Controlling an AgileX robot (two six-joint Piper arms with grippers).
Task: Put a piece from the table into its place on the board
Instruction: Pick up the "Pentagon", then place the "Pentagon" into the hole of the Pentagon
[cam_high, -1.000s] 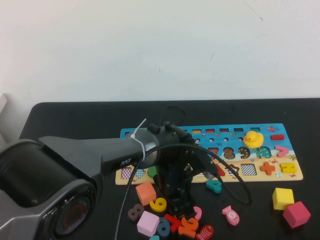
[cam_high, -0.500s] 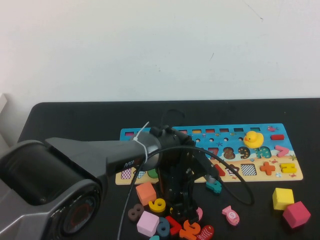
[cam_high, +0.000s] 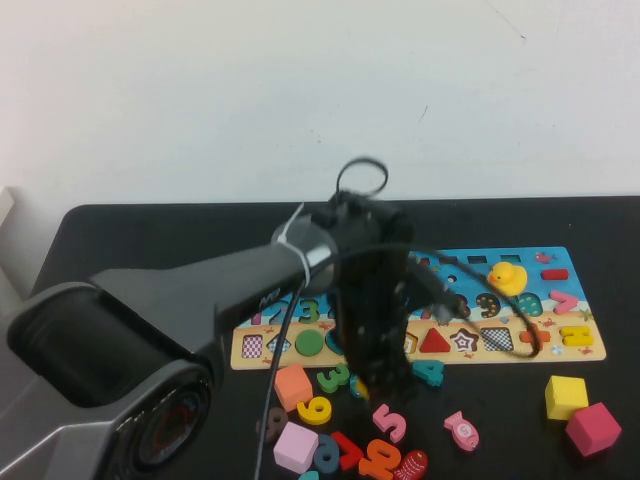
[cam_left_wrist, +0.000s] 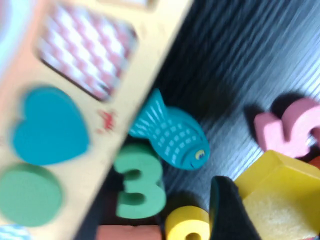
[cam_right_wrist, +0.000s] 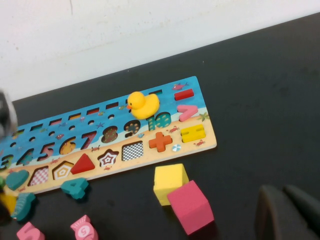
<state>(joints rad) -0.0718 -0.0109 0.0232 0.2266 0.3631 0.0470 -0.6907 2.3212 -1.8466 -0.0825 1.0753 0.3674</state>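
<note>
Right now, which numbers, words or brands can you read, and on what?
"3": loose green wooden numeral
"5": loose pink wooden numeral
"6": loose yellow wooden numeral
"4": loose teal wooden numeral
"10": empty teal numeral slot in the wooden puzzle board
No words or brands are readable.
Left gripper hangs at the board's near edge; right gripper hangs away from the board.
</note>
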